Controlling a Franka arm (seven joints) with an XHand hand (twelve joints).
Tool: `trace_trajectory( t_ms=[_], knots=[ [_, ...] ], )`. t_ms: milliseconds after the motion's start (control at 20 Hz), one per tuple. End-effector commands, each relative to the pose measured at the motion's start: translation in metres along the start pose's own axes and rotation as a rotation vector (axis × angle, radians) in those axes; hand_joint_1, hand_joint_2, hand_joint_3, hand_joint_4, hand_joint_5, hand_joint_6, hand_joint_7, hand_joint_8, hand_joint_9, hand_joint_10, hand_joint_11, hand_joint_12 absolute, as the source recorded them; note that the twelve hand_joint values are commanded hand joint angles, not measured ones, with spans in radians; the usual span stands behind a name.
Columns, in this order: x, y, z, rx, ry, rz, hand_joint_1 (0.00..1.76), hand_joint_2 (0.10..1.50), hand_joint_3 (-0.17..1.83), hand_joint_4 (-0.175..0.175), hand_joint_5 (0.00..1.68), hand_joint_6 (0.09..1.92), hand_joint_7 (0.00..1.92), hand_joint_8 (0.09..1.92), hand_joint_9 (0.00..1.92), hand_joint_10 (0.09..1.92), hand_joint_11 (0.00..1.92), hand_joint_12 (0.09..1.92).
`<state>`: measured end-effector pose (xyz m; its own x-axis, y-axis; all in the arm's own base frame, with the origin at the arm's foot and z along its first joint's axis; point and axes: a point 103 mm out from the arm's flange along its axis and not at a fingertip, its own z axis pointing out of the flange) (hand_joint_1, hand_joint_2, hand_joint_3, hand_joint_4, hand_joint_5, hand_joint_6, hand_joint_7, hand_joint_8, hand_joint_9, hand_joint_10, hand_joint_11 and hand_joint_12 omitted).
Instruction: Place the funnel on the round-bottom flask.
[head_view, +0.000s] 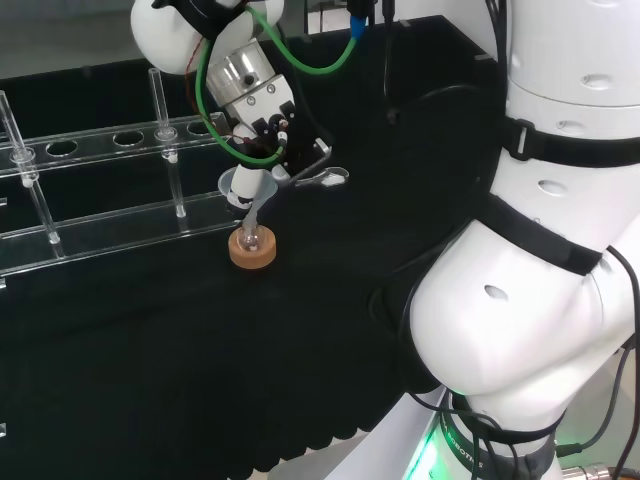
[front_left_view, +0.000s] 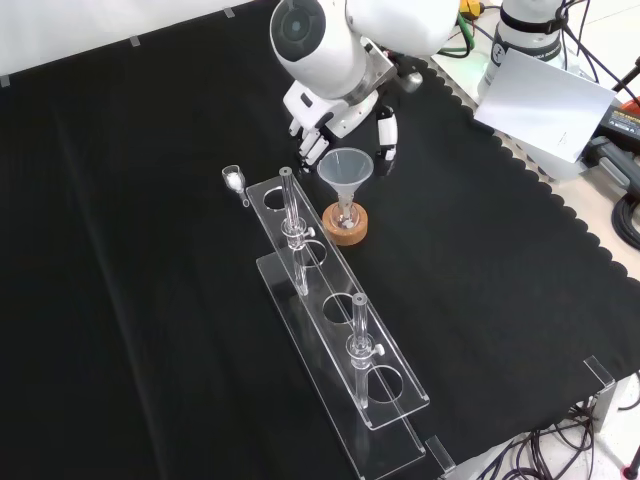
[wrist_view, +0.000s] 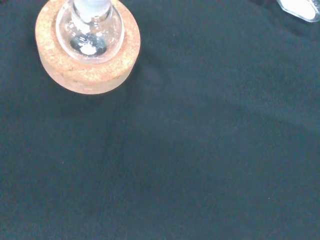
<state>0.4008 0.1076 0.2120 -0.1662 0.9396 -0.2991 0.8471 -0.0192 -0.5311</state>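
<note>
Funnel (front_left_view: 346, 170) stem sits upright in the flask (front_left_view: 346, 212) on its cork ring (front_left_view: 345, 228) — hand (front_left_view: 330, 125) just behind the cone, grip unclear.

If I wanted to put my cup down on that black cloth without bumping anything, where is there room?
In the front view, the cloth left of the clear rack is bare, and so is the stretch right of the cork ring toward the scalloped edge. It is crowded at the ring: the flask, the funnel, the hand and a small scoop sit close together.
</note>
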Motion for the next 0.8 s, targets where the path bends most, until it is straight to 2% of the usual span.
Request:
trace_trajectory(
  t_ms=[50, 250, 500, 700, 800],
  knots=[
    [-0.005, -0.006, -0.003, -0.048, 0.015, 0.012, 0.47, 0.64, 0.26, -0.066, 0.36, 0.16, 0.31, 0.81, 0.68, 0.68, 0.46, 1.38],
    [-0.01, -0.011, -0.005, -0.075, 0.023, 0.023, 0.46, 0.65, 0.22, -0.063, 0.37, 0.12, 0.22, 0.79, 0.55, 0.69, 0.42, 1.4],
    [-0.019, -0.019, -0.01, -0.145, 0.045, 0.045, 0.45, 0.67, 0.17, -0.06, 0.35, 0.09, 0.08, 0.75, 0.36, 0.72, 0.36, 1.43],
    [-0.034, -0.026, -0.02, -0.184, 0.059, 0.056, 0.44, 0.67, 0.17, -0.061, 0.34, 0.09, 0.08, 0.75, 0.36, 0.74, 0.35, 1.44],
    [-0.045, -0.028, -0.024, -0.178, 0.072, 0.066, 0.44, 0.68, 0.16, -0.062, 0.35, 0.09, 0.12, 0.75, 0.39, 0.73, 0.35, 1.43]
  ],
)
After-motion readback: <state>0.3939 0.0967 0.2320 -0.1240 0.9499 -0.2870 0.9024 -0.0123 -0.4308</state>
